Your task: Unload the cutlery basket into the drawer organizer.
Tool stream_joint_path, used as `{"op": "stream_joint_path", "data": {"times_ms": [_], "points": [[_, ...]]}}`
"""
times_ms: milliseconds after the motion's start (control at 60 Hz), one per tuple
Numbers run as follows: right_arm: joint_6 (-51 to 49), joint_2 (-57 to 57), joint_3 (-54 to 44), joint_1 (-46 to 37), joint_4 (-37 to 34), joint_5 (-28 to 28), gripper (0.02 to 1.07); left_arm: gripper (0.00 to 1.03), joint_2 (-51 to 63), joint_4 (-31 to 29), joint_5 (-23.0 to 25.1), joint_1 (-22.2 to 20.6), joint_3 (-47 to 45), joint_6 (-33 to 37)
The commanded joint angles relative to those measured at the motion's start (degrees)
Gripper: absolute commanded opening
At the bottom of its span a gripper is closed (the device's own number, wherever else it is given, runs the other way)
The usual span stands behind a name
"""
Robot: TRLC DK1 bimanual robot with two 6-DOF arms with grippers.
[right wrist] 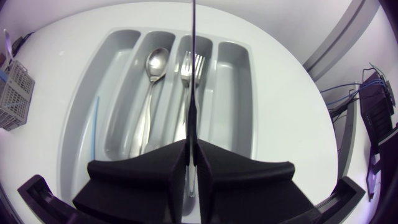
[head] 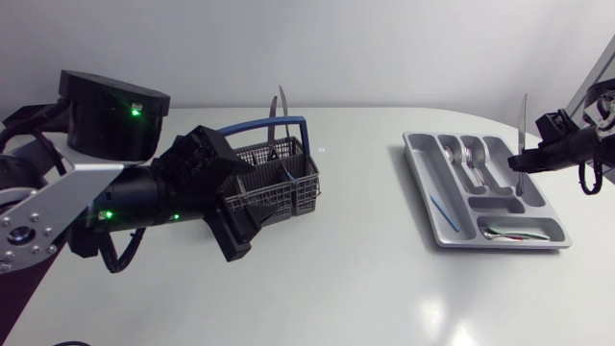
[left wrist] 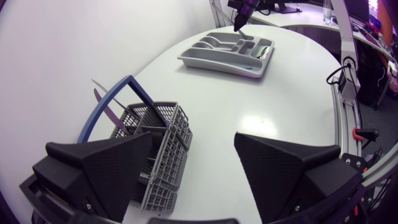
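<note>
The grey cutlery basket (head: 279,178) with a blue handle (head: 252,125) stands left of the middle, two knives (head: 279,113) upright in it. My left gripper (head: 245,202) is open right at its near side; in the left wrist view the basket (left wrist: 158,146) stands partly hidden behind one finger (left wrist: 112,165) of the open left gripper (left wrist: 199,174). My right gripper (head: 527,161) is shut on a knife (head: 523,125), held upright over the grey drawer organizer (head: 415,163). Ahead of the right gripper (right wrist: 193,165) the thin knife (right wrist: 193,37) runs above the fork compartment.
The organizer (right wrist: 84,106) holds a spoon (right wrist: 154,65), a fork (right wrist: 185,68), a thin blue stick (right wrist: 94,127) in its side slot and cutlery in its cross compartment (head: 514,232). Bare white table lies between the basket and the organizer (left wrist: 186,60).
</note>
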Motion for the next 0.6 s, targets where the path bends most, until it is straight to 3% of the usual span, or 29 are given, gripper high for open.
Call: {"op": "stream_joint_path", "data": {"times_ms": [0,583], "points": [[1.77,2.75,2.85,-0.93,1.47,1.6,0.07,0.92,0.88,0.53,-0.53,-0.55,-1.46,1.38],[3.61,12.33,6.81,-1.28,1.91,7.14,0.08,0.92,1.85,2.55,-1.93,-2.13,-3.04,3.66]]}}
